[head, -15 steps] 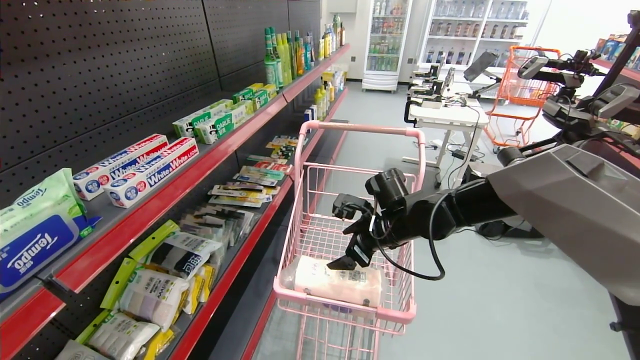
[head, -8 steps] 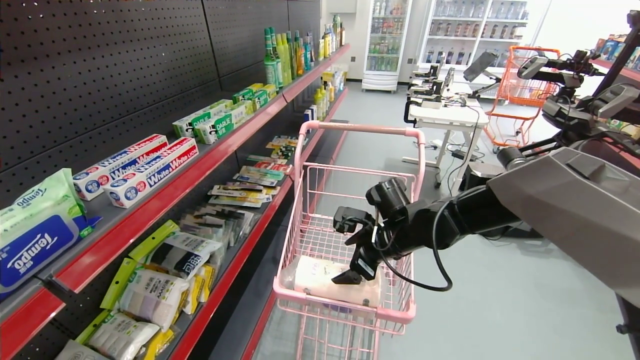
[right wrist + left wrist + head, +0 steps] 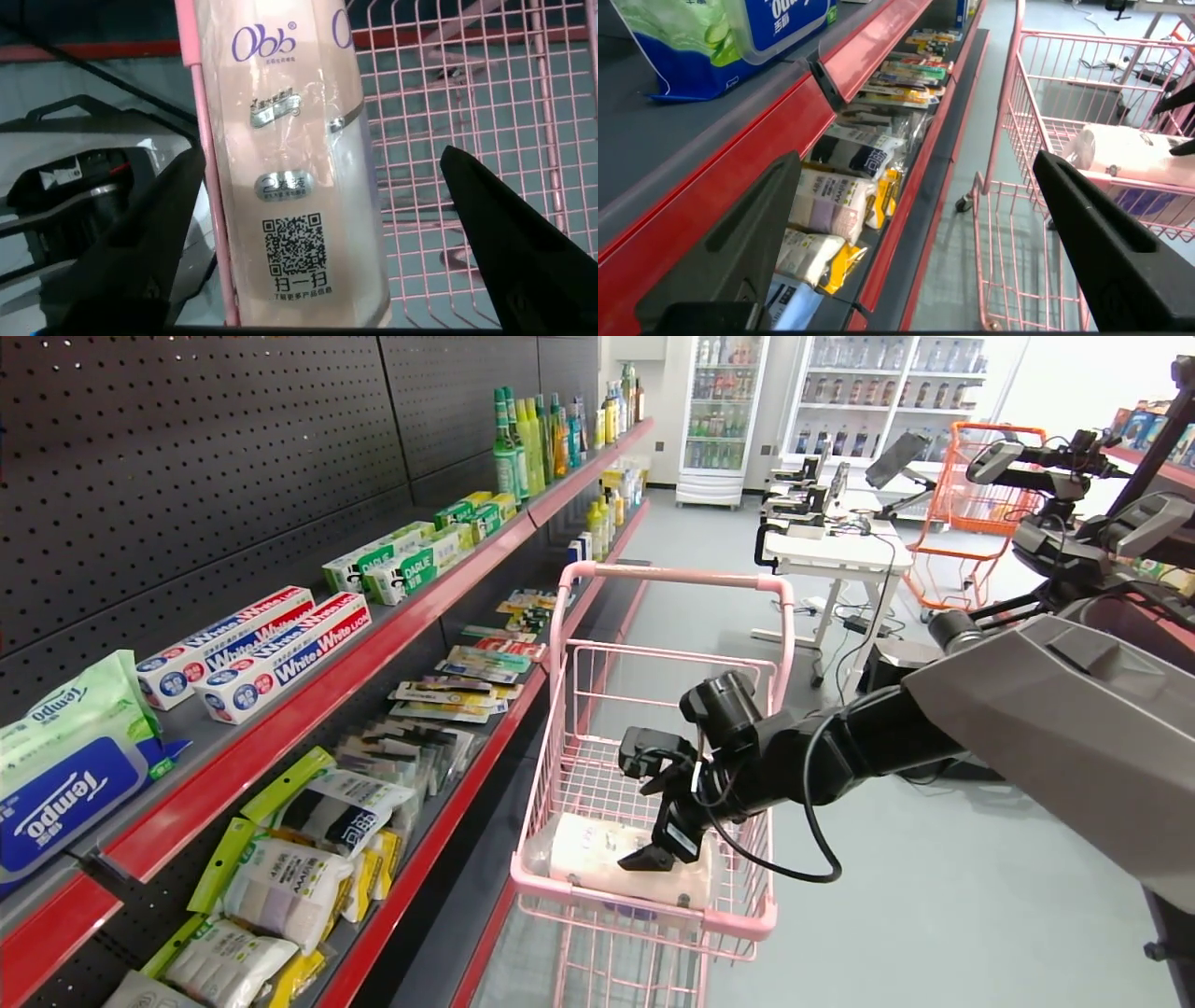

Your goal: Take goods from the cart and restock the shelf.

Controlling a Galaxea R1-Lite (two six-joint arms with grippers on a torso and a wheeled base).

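**Right gripper open over roll pack at cart's near end**

1. Left gripper (image 3: 917,163): fingers spread wide and holding nothing. It hangs in the aisle gap between the red front edge of the upper shelf (image 3: 373,651) and the pink cart (image 3: 738,921).
2. The wet-wipe pack (image 3: 65,775) lies on the upper shelf at its near end, close to the red edge.
3. The paper roll pack (image 3: 597,859) lies on its side inside the cart, against the near rim. Bare wire floor extends beyond it to the handle end.
4. Right gripper (image 3: 653,854): fingers spread wide above the pack, one tip over its top and the other beyond its far side, gripping nothing. The nearer tip is at the pack's top surface; whether it touches it cannot be told.
5. The cart's left side runs just beside the lower shelf edge. The grey floor (image 3: 934,896) to the cart's right is open.
6. Toothpaste boxes (image 3: 280,649) lie farther along the upper shelf, with bare shelf surface between them and the wipes.
7. A white desk (image 3: 831,546) and an orange cart (image 3: 971,504) stand well beyond.
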